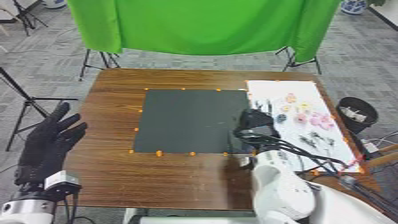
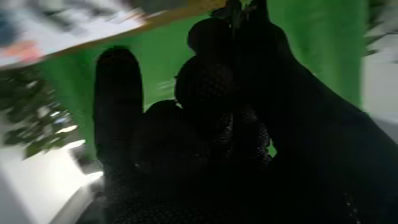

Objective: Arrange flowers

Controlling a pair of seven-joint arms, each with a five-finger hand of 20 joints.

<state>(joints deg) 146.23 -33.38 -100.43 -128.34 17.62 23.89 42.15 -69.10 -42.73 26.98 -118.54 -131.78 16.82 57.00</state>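
Likely need rightward reach from right hand (image 1: 256, 121) — nearer than open left hand (image 1: 43, 147) — to pink flowers (image 1: 322, 121) on white sheet (image 1: 304, 89); cannot tell right hand's grip.

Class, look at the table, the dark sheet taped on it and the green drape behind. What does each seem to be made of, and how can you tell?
Table: wood or wood-look laminate, brown with streaky grain and a slight sheen.
Dark sheet: perhaps card or felt, flat and matt.
Green drape: probably cloth, hanging in soft folds.
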